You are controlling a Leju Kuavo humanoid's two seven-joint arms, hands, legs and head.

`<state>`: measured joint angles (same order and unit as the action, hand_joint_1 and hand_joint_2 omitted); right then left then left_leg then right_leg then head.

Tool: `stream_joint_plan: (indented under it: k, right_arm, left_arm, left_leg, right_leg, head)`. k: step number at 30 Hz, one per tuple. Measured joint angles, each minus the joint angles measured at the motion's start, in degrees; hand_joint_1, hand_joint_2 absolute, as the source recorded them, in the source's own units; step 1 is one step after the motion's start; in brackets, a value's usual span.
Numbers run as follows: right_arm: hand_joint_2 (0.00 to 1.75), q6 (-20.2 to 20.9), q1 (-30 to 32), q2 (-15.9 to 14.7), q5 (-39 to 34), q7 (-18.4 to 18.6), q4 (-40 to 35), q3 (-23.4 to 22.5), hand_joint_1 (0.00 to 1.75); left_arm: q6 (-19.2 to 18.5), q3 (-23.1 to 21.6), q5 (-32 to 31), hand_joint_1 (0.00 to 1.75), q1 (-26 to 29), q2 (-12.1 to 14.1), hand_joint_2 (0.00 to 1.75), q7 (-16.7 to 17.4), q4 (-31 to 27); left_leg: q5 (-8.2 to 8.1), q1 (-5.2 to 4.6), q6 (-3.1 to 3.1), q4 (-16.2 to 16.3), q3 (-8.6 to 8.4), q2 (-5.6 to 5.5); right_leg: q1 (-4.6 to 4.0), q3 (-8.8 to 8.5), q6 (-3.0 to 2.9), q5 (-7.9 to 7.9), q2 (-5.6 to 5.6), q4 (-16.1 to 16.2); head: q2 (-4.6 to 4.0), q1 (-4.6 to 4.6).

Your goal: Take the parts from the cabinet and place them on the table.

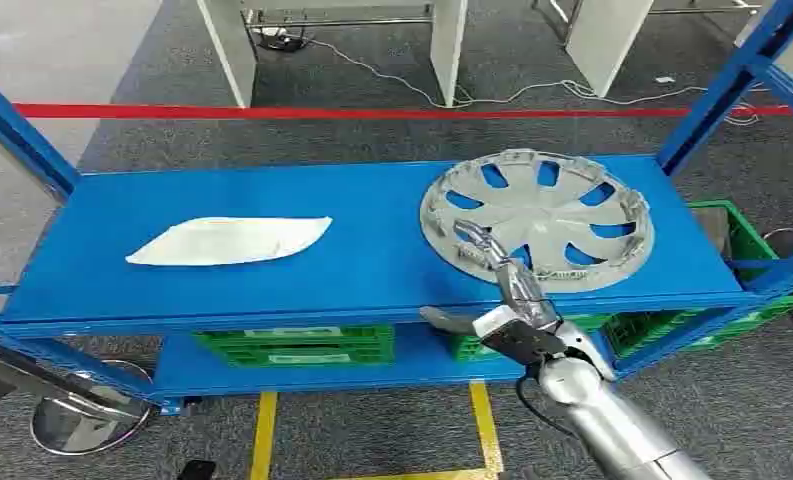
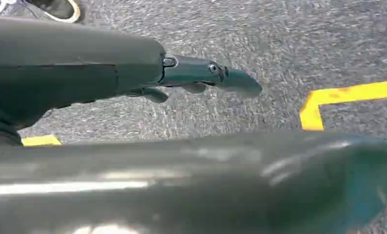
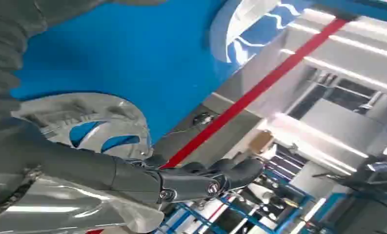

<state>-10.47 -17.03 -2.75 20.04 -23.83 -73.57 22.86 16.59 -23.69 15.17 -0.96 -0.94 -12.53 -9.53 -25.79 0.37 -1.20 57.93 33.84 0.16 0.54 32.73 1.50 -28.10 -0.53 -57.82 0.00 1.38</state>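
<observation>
Head view, shelf: blue metal rack; top shelf carries two parts, well apart.
Head view, hubcap: silver wheel cover lies flat on the right of the top shelf, spoke gaps showing blue.
Head view, white part: flat, pointed white panel lies on the left of the top shelf.
Head view, right hand: right hand reaches in from the near right; fingers stretch over the near edge of the hubcap, thumb sticks out to the left below the shelf lip. No hold on the rim.
Head view, lower shelf: green crates sit underneath; another green crate at far right.
Head view, floor: grey carpet, red tape line beyond the rack, yellow tape near.
Left wrist view, left hand: left hand hangs over grey carpet with yellow tape; fingers loosely extended, nothing in them.
Right wrist view, right hand: thumb is clear of the hubcap, apart from the fingers; fingers stretched out, not clenched.
</observation>
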Motion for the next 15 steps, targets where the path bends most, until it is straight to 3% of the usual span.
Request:
stream_joint_plan:
  k: [1, 2, 4, 5, 6, 7, 9, 10, 11, 14, 15]
  right_arm:
    - [1.75, -0.09, -0.72, -0.24, 0.24, 0.57, 0.48, -0.04, 0.00]
    - [1.75, -0.11, -2.26, -0.57, 0.62, 1.23, 1.56, -0.04, 0.00]
    - [1.75, -0.11, -5.40, -0.94, 1.45, 2.76, 5.08, -0.24, 0.00]
    - [1.75, -0.13, -6.64, -1.16, 2.10, 3.57, 6.61, -0.33, 0.00]
    - [1.75, -0.22, -7.79, -1.49, 2.83, 4.36, 8.16, -0.33, 0.00]
    - [1.75, -0.50, -8.88, -1.71, 3.72, 5.17, 9.89, -0.31, 0.00]
    - [1.75, -1.20, -11.44, -2.01, 4.99, 6.00, 12.62, -0.31, 0.00]
    - [1.75, -1.53, -13.01, -2.08, 5.56, 6.26, 14.17, -0.28, 0.00]
    - [1.75, -1.84, -14.63, -2.08, 6.19, 6.87, 15.70, -0.24, 0.00]
    - [1.75, -0.32, -19.89, -2.08, 8.86, 10.63, 21.43, 0.99, 0.00]
    - [1.75, 0.92, -21.90, -2.08, 9.47, 11.39, 23.57, 1.53, 0.00]
  left_arm:
    - [-0.42, 0.00, -0.18, 0.00, -0.06, 0.00, 0.00, 0.62, 0.00]
    - [-1.01, 0.00, -0.20, 0.00, -0.20, 0.13, 0.00, 1.32, 0.00]
    - [-1.53, -0.02, -0.35, 0.00, -0.40, 0.09, 0.00, 2.83, 0.00]
    - [-0.87, -0.11, -0.66, 0.00, -0.48, -0.29, 0.00, 3.48, 0.00]
    - [0.29, -0.20, -0.81, 0.00, -0.52, -1.07, 0.00, 4.18, 0.00]
    - [2.23, -0.26, -0.83, 0.00, -0.64, -2.41, 0.00, 5.06, 0.00]
    - [5.71, -0.28, -0.66, 0.00, -1.00, -5.45, 0.00, 6.08, 0.00]
    - [6.75, -0.28, -0.35, 0.00, -1.19, -7.00, 0.00, 6.23, 0.00]
    - [6.99, -0.28, -0.18, 0.00, -1.44, -8.03, 0.00, 6.39, 0.00]
    - [6.60, -0.33, -0.13, 0.00, -2.05, -9.64, 0.00, 6.47, 0.00]
    - [6.22, -0.35, -0.24, 0.00, -2.25, -9.68, 0.00, 6.65, 0.00]
  left_leg:
    - [0.12, 0.10, -0.20, -0.14, -0.16, 0.01]
    - [0.09, 0.11, -0.64, -0.12, -0.12, 0.07]
    - [0.08, 0.00, -0.81, -0.09, -0.09, 0.26]
    - [0.06, -0.02, -0.86, -0.07, -0.09, 0.26]
    - [0.04, -0.02, -0.90, -0.07, -0.18, 0.24]
    - [0.02, -0.02, -0.93, -0.06, -0.25, 0.16]
    - [-0.04, -0.02, -0.84, 0.12, -0.38, -0.06]
    - [-0.19, -0.04, -0.61, 0.27, -0.33, -0.06]
    - [-0.36, -0.57, -0.31, 0.59, 0.10, -0.01]
    - [0.17, -0.38, 0.38, 0.52, 0.34, 0.07]
    - [0.01, -0.49, 0.61, 0.60, 0.28, 0.03]
  right_leg:
    - [0.06, 0.77, 0.24, -0.72, 0.12, -0.95]
    - [0.07, 2.20, 0.39, -2.67, 0.16, -4.17]
    - [0.15, 6.84, 0.61, -6.52, 0.18, -13.64]
    - [0.14, 8.57, 0.74, -7.26, 0.19, -16.90]
    - [0.16, 9.19, 0.78, -6.75, 0.20, -17.72]
    - [0.16, 8.53, 0.77, -4.89, 0.21, -15.94]
    - [0.15, 4.23, 0.51, 0.61, 0.24, -6.29]
    - [0.09, 2.27, 0.32, 2.16, 0.41, -1.60]
    - [-0.20, 1.00, 0.23, 1.36, 0.46, -0.51]
    - [-0.31, 1.51, -0.48, 1.47, 0.13, -0.46]
    - [0.07, 1.39, -0.89, 1.65, 0.19, -0.16]
  head:
    - [0.00, -0.11]
    - [0.00, -0.42]
    - [0.00, -0.35]
    - [0.00, -0.44]
    - [0.00, -0.39]
    - [0.00, -0.42]
    - [0.00, -0.46]
    - [0.00, -0.48]
    - [0.00, -0.48]
    - [0.00, -0.46]
    - [0.00, -0.48]
